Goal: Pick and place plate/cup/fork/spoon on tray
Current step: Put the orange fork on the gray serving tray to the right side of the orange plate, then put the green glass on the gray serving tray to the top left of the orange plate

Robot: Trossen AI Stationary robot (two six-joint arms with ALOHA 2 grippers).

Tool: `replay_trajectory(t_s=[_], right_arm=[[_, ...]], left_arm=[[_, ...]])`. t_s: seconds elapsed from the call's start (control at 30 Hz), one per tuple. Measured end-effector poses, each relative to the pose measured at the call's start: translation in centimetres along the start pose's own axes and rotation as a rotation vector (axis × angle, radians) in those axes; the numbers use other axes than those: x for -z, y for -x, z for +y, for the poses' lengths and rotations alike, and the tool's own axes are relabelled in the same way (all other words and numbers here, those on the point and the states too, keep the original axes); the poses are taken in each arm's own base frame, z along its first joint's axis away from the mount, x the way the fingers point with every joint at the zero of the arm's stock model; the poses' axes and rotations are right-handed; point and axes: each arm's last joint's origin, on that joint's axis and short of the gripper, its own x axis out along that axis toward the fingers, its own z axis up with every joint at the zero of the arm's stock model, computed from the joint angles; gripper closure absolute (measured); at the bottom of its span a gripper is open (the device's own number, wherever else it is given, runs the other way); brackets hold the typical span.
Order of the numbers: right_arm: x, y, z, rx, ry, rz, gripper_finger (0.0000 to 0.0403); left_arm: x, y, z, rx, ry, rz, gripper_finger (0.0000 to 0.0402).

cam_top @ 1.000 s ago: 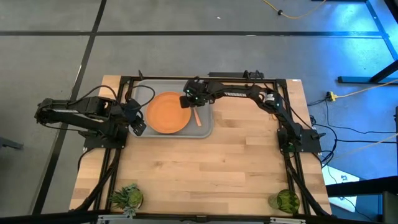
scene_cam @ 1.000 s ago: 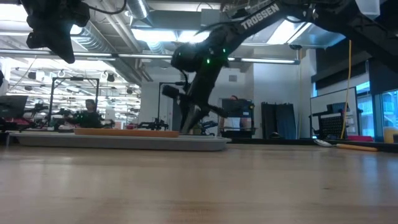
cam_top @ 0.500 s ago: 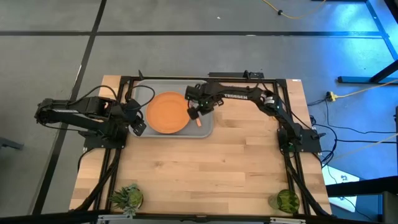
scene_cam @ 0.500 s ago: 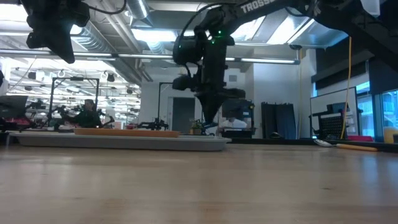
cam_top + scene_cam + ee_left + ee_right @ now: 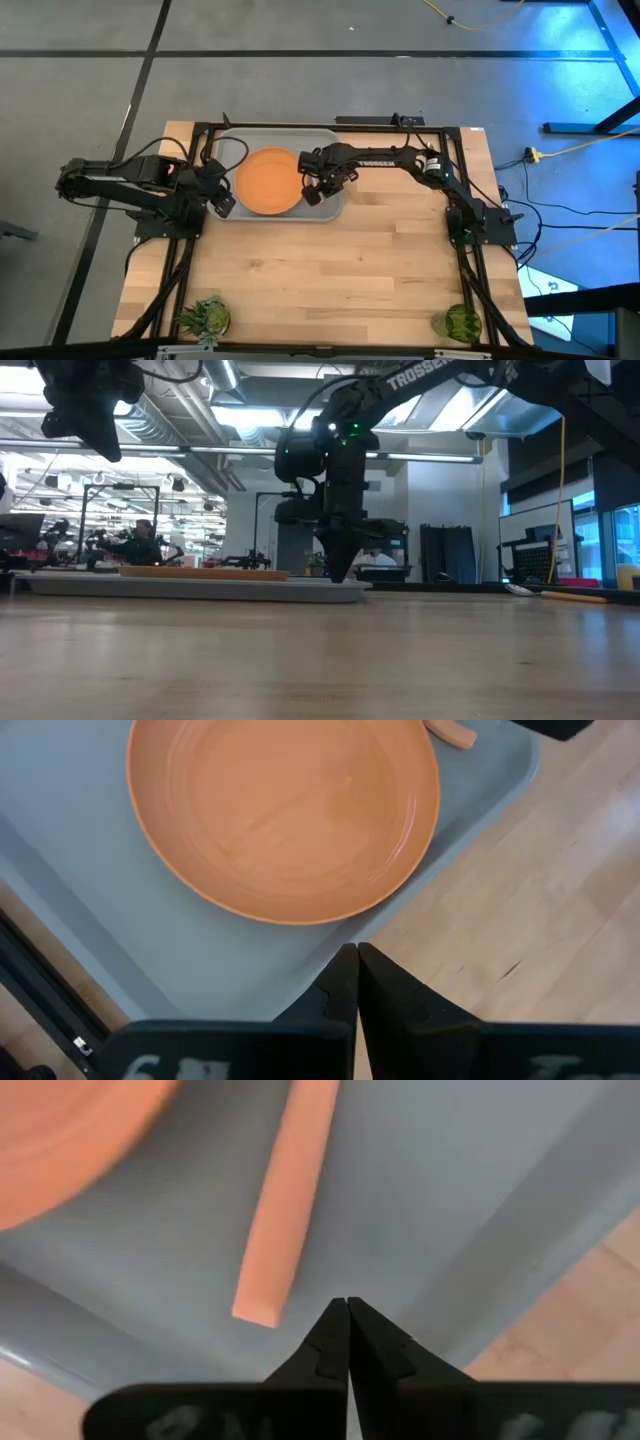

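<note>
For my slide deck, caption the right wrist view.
Shut right pincer empty above grey tray, beside a tan-orange utensil handle.

The slim tan-orange utensil handle (image 5: 288, 1210) lying on the flat grey plastic tray (image 5: 450, 1200) runs off the right wrist picture's edge, so fork or spoon cannot be told.

Bright ceiling strip lights (image 5: 250, 415) at about twelve o'clock in the low view leave the arms as dark silhouettes. Blue glare tints the floor (image 5: 560, 40) toward two o'clock overhead. The plate (image 5: 70, 1140) looks blurred, perhaps simply too close.
</note>
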Motion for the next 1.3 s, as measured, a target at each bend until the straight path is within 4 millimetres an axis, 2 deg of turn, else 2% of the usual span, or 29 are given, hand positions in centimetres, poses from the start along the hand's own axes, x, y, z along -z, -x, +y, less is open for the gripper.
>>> replay_trajectory(t_s=[0.3, 0.5, 0.8, 0.97, 1.3], right_arm=[[0.6, -1.1, 1.1, -0.035, 0.054, 0.013, 0.0402], [0.6, -1.2, 1.7, -0.073, 0.072, -0.015, 0.0402], [0.8, -0.8, 1.5, -0.055, 0.128, -0.001, 0.0403], [1.4, 3.2, -0.5, 0.015, 0.095, 0.03, 0.0403], [2.9, 13.0, -5.1, 0.114, 0.051, -0.124, 0.0403]], left_arm=[[0.0, 0.0, 0.0, 0.005, 0.031, -0.003, 0.0401], [0.0, 0.0, -0.1, 0.006, 0.033, -0.005, 0.0401], [0.0, 0.0, -0.1, 0.011, 0.036, -0.001, 0.0401], [-0.1, 0.0, -0.1, 0.016, 0.06, -0.003, 0.0401], [-0.1, 0.0, -0.1, 0.017, 0.053, -0.004, 0.0401]])
